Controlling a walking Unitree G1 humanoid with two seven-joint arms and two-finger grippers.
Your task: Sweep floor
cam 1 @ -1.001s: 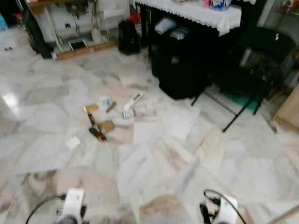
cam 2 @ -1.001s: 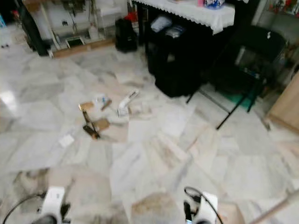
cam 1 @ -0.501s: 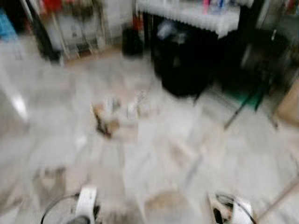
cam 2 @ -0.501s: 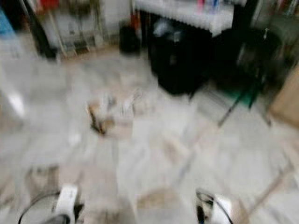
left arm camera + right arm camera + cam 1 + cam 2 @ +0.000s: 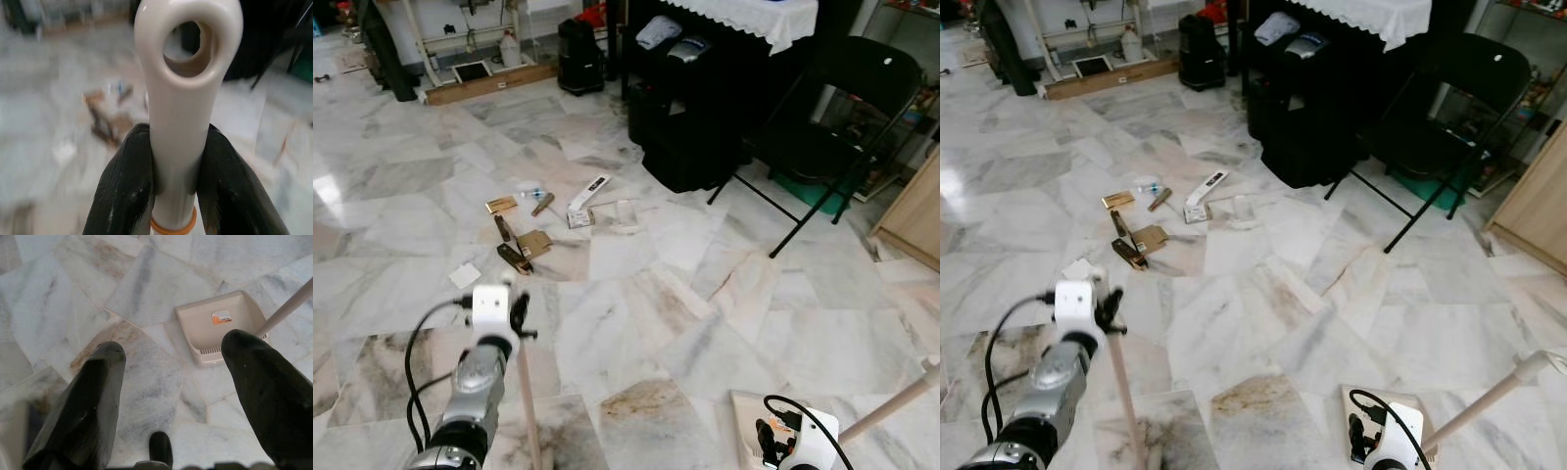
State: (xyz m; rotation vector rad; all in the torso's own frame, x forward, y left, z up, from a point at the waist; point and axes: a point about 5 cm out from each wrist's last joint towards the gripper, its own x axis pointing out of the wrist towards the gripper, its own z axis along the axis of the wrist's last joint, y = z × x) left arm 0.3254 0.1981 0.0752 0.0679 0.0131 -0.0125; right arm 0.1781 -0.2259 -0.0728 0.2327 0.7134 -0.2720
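With the left gripper (image 5: 173, 171) clamped on the broom handle (image 5: 183, 98) at lower left and the right gripper (image 5: 171, 382) spread above the dustpan (image 5: 220, 325), sweeping seems about to begin, calling for an approach to the litter (image 5: 533, 230) at centre left.

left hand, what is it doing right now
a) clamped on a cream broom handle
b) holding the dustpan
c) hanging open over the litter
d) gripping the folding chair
a: in the left wrist view the left hand has both black fingers pressed against the cream broom handle.
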